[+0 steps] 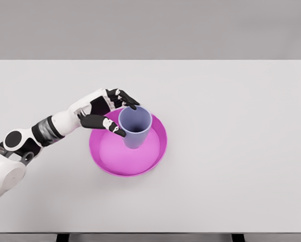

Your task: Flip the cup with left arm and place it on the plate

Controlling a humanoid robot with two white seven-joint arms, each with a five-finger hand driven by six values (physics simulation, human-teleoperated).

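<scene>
Your left hand (111, 113) sat open just beside the cup (135, 127), upright on the plate (155, 156), w/ fingers spread.

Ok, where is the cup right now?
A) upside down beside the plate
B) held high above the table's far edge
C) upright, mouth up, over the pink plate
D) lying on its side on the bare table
C: the cup shows its open mouth upward and sits within the rim of the plate, with the left hand around its left side.
</scene>
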